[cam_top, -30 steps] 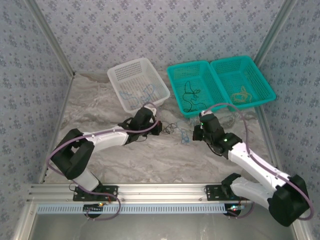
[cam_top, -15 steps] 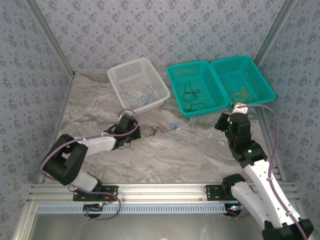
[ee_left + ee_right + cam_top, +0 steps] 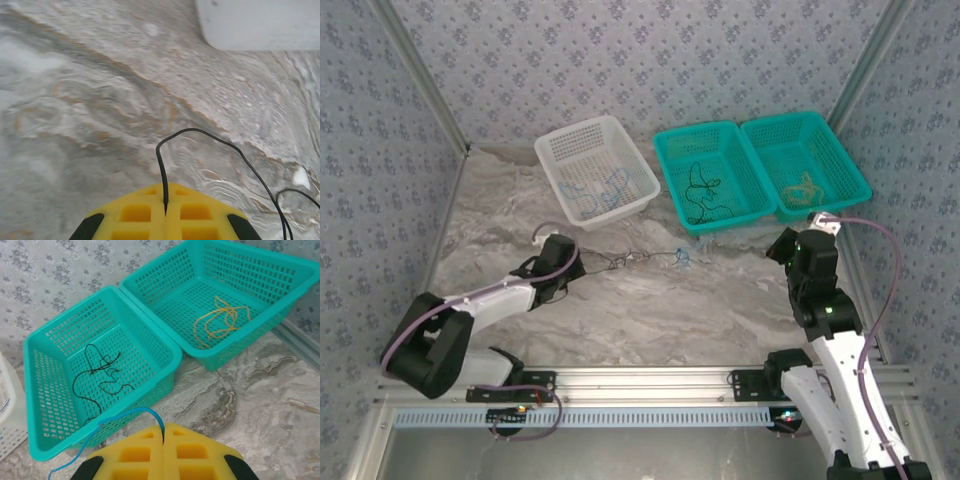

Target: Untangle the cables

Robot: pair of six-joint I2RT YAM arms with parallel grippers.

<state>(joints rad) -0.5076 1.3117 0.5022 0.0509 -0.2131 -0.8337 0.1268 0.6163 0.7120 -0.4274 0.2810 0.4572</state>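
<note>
While both closed, left tool (image 3: 165,201) on black cable (image 3: 187,129), right tool (image 3: 163,441) on blue cable (image 3: 125,413).

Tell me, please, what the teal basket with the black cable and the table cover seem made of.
Teal basket: moulded plastic, slightly glossy, given its uniform perforated grid. Table cover: probably a thin marble-printed sheet, matte; wrinkles suggest paper or film.

At the back of the tabletop (image 3: 720,310) stand the left basket (image 3: 582,130), middle basket (image 3: 695,128) and right basket (image 3: 785,118) in a row, each holding cables (image 3: 700,190), with loose cables (image 3: 645,257) lying before the first two.
</note>
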